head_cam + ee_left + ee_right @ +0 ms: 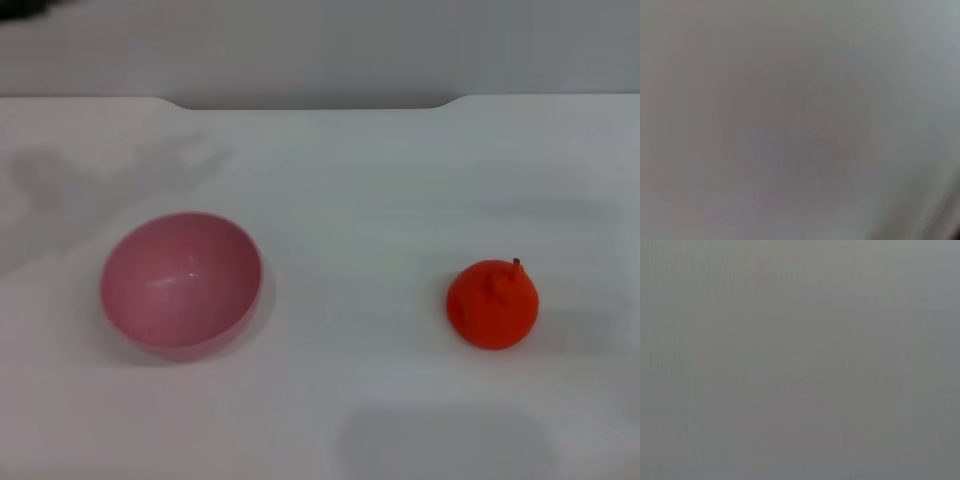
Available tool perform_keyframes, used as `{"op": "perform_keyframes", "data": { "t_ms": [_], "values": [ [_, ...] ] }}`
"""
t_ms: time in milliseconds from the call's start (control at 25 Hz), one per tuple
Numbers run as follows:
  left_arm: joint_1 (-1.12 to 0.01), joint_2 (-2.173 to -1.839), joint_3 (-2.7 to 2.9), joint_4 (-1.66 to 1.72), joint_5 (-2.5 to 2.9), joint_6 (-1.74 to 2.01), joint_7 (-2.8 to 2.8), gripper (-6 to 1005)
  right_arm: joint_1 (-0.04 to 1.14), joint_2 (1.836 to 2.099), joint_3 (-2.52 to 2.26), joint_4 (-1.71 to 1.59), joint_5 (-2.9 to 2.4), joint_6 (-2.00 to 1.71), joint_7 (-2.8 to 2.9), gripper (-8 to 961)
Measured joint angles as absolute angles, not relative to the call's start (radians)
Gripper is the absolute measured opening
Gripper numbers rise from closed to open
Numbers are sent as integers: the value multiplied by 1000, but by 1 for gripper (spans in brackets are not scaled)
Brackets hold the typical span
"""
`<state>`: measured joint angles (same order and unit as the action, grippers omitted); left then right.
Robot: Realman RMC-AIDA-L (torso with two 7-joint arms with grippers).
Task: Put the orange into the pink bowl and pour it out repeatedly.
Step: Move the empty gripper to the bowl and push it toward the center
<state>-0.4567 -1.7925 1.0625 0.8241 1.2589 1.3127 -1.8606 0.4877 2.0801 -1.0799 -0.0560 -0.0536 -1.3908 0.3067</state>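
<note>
Since the right pincer does not show in any view, cannot tell released from clenched for it, though the left pincer is partly open; cannot set places against them, so goes by the robot's own sides instead.

From the head view, finds the pink bowl (180, 283) on the left part of the white table (350, 180), mouth upward, glossy inside catching a small glint. Touches nothing but the tabletop.

Finds the orange (492, 303) on the right part of the same table, outside the bowl and well apart from it, with bare tabletop between the two. Sits on its broad base, bulging neck upward, small dark stem at the top leaning slightly toward the right. Lies roughly level with the bowl across the table, neither nearer the robot nor farther. Looks clearly smaller than the bowl.

Beyond the bowl, toward the far left, notes a faint grey shadow on the tabletop; nearer the robot, below the orange, another soft shadow patch. At the far side, sees the table's edge with a shallow notch and a grey wall behind.

From both wrist views, gets only flat grey blur; cannot make out any object there.
</note>
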Motion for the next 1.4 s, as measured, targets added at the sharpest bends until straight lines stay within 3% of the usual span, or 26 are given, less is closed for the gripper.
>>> {"op": "perform_keyframes", "data": {
  "t_ms": [80, 280, 320, 400, 440, 600, 640, 1400],
  "values": [
    [-473, -1790, 1042, 862, 1381, 1342, -1959, 607, 488, 2080, -1080, -54, -54, -1388, 307, 647],
    [-533, -1838, 1023, 1032, 1840, 1429, -2218, 607, 488, 2080, -1080, -52, -53, -1366, 307, 648],
    [-544, -1880, 1040, 1110, 2017, 1439, -2295, 607, 488, 2080, -1080, -52, -54, -1364, 307, 648],
    [-549, -1898, 1047, 1139, 2080, 1444, -2318, 607, 488, 2080, -1080, -52, -53, -1359, 307, 648],
    [-571, -1960, 1059, 1218, 2280, 1474, -2375, 607, 488, 2080, -1080, -52, -53, -1356, 307, 648],
    [-597, -2046, 1064, 1320, 2527, 1506, -2419, 606, 492, 2081, -1080, -56, -54, -1343, 307, 648],
    [-597, -2055, 1083, 1342, 2576, 1505, -2435, 606, 494, 2081, -1080, -56, -53, -1343, 307, 648],
    [-632, -2051, 1147, 1390, 2782, 1586, -2540, 604, 502, 2082, -1084, -53, -54, -1342, 311, 648]
  ]
}}
